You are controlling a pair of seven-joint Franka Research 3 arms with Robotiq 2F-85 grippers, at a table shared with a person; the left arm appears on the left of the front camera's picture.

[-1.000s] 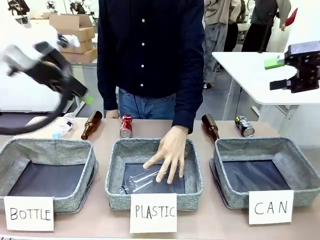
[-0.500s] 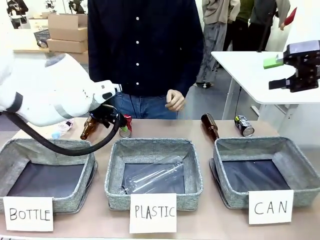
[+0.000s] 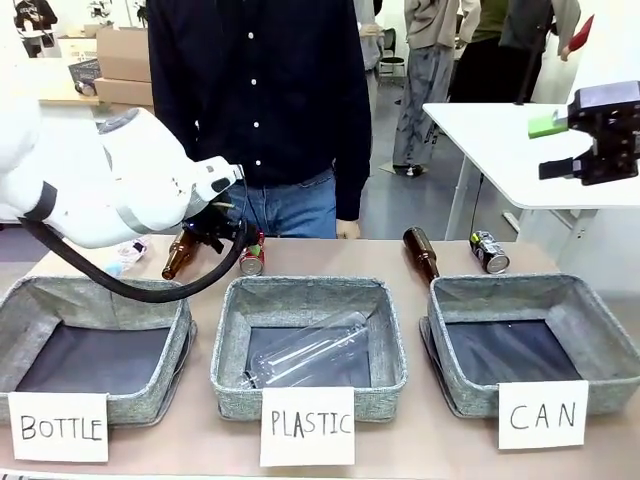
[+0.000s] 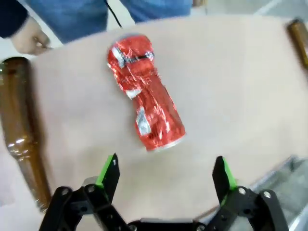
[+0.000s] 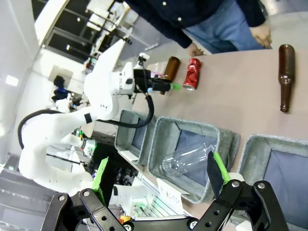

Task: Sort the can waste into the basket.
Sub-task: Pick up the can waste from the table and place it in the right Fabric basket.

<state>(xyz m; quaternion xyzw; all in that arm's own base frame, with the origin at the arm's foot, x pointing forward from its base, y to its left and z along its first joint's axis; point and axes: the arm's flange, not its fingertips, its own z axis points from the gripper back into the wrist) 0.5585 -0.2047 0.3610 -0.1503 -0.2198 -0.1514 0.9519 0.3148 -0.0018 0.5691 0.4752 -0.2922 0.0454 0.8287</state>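
The left tool (image 4: pixel 166 172) hovers just short of the red can (image 4: pixel 144 108), its green-padded fingers spread wide and gripping nothing; in the left wrist view the crumpled can lies on its side on the bench (image 4: pixel 231 86), at about 12 o'clock from the gap between the fingers, its long axis running from 11 o'clock down to 5 o'clock. A brown glass bottle (image 4: pixel 21 130) lies close at 9 o'clock of the can, and that is the main hazard: if the tool closes while off-centre, a finger could catch the bottle and roll it, or nudge the can away. The dented, skewed body may also slip or pivot between the pads unless the fingers meet it square across its width. In the front view the second can (image 3: pixel 489 252), black and silver, lies at the far edge of the bench beside another brown bottle (image 3: pixel 420 252), just beyond the basket (image 3: pixel 590 305) carded "CAN", which looks to hold nothing yet. The right tool (image 5: pixel 159 178) hangs high at 3 o'clock of the scene, fingers apart and unloaded. The carry from the red can to the basket crosses the "PLASTIC" basket (image 3: pixel 390 330), so a weak grip could drop the can there. The person (image 3: pixel 265 90) stands close behind the bench; whether a hand is near the can is hard to tell.
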